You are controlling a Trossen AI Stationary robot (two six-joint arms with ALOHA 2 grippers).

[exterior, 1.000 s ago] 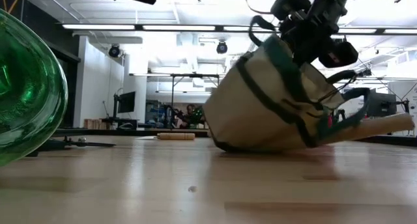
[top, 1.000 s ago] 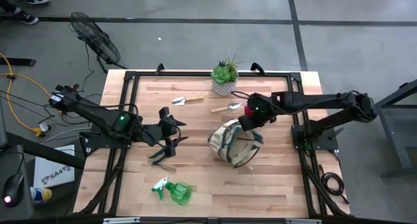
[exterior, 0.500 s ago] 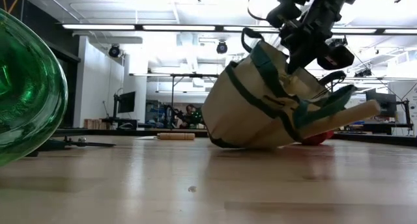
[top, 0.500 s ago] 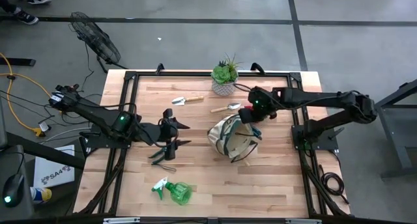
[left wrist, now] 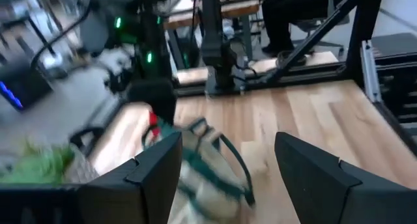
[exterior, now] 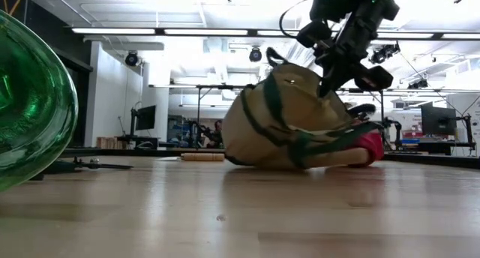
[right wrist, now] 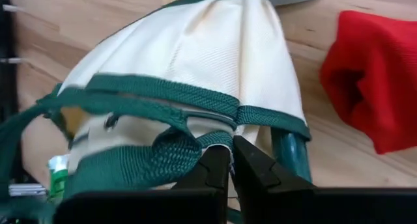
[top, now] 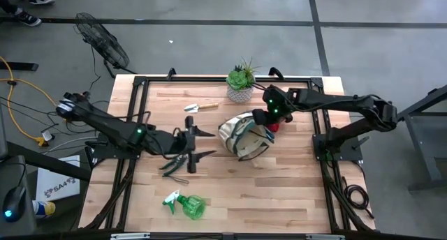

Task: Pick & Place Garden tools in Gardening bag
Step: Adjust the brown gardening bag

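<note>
While the green spray bottle [top: 188, 206] lies on its side at the near edge of the tabletop [top: 293, 191], looming as a green curve at the edge of the low view [exterior: 30, 100], nothing about it differs from a second ago. A little farther in, the pruning shears [top: 171, 167] rest on the wood just beside the left gripper [top: 198, 143], whose two fingers are spread wide with nothing between them; that gripper has shifted slightly toward the middle of the tabletop since the earlier frames and now points at the gardening bag [top: 241, 135].

The bag has changed most. A second ago it stood tilted nearer the middle of the tabletop, with its mouth partly lifted; now it lies slumped lower and has been dragged toward the far side, closer to the plant pot [top: 239, 93]. The right gripper [right wrist: 231, 160] is clenched on the bag's green trim at the rim, its fingertips pinched together over the fabric. In the low view the bag [exterior: 292, 123] sags under that gripper [exterior: 328, 78]. The red cloth piece [top: 272, 125] sits on the wood beside the bag, seen also as a red shape in the right wrist view [right wrist: 371, 81].

Farther back, a wooden-handled trowel [top: 200, 107] lies unmoved near the pot, well apart from the bag.
</note>
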